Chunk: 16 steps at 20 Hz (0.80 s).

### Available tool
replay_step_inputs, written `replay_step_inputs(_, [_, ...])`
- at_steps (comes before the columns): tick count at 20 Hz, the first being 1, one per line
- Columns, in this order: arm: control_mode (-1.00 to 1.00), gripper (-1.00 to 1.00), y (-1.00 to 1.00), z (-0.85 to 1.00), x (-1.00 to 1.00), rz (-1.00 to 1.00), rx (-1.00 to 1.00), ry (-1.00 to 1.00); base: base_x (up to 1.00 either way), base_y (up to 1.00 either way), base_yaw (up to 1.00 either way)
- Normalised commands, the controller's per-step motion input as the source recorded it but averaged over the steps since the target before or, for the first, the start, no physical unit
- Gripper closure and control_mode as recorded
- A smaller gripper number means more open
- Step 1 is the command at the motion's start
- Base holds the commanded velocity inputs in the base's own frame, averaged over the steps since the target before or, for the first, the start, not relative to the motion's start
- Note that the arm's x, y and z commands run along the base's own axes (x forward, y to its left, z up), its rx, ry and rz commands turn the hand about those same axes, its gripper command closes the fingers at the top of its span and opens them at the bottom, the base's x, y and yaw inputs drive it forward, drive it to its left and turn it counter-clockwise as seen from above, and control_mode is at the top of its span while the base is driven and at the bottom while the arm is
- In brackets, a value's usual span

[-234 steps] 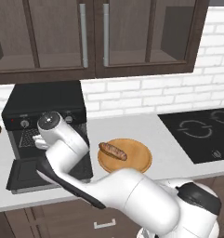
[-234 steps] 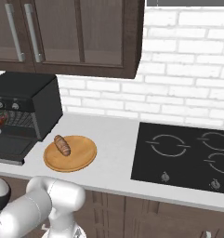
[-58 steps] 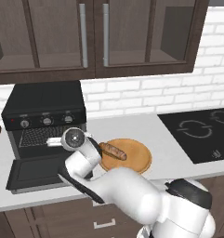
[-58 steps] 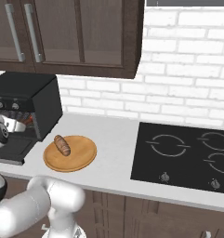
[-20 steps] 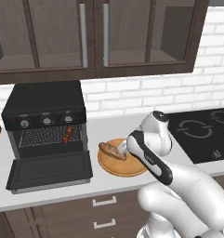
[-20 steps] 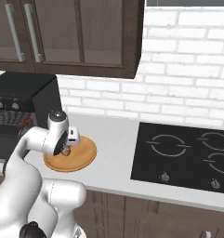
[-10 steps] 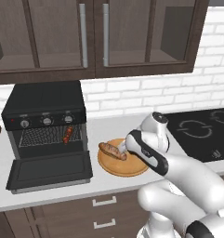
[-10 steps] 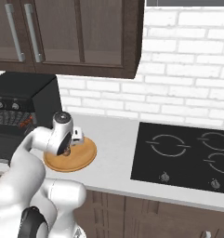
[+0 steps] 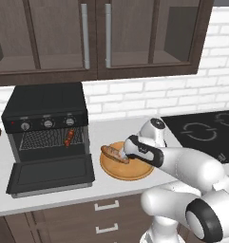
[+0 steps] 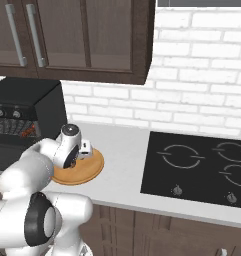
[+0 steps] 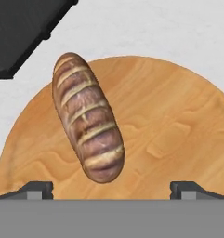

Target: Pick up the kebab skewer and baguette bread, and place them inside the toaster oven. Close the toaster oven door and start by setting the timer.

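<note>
The baguette bread (image 11: pixel 88 118) lies on the round wooden plate (image 11: pixel 174 125), its near end between my fingertips (image 11: pixel 36 189), closer to the left one. My gripper (image 11: pixel 112 189) hangs open just above the plate (image 9: pixel 135 170), over the baguette bread (image 9: pixel 113 153). The black toaster oven (image 9: pixel 44 107) stands to the left with its door (image 9: pixel 52 174) dropped flat. The kebab skewer (image 9: pixel 68 137) rests inside on the wire rack. From the right side, my gripper (image 10: pixel 85 150) hovers over the plate (image 10: pixel 84 172), with the toaster oven (image 10: pixel 27 107) and the kebab skewer (image 10: pixel 27 132) beyond.
A black cooktop (image 9: pixel 206 135) is set into the counter to the right. Dark wall cabinets (image 9: pixel 94 35) hang overhead before a white brick wall. The open door's corner (image 11: pixel 20 32) lies close to the plate's edge. Bare counter (image 10: pixel 124 165) separates plate and cooktop.
My arm has swung from the oven, where the skewer now lies, over to the plate. In the last second the hand has edged lower and closer over the baguette, jaws staying open.
</note>
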Motion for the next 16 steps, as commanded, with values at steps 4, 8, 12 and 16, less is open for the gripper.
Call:
replay_step_inputs(4, [-1.0,-1.0,0.16,-0.05,-0.04,0.0,-0.02,0.0,0.0,0.0,0.0])
replay_step_inputs(8, [-1.0,-1.0,0.2,-0.14,-0.12,0.01,-0.03,0.0,0.0,0.0,0.0])
replay_step_inputs(12, [-1.0,-1.0,0.07,-0.25,0.0,0.0,-0.01,0.0,0.0,0.0,0.0])
replay_step_inputs(16, [-1.0,-1.0,0.0,-0.28,0.03,0.0,0.0,0.0,0.0,0.0,0.0])
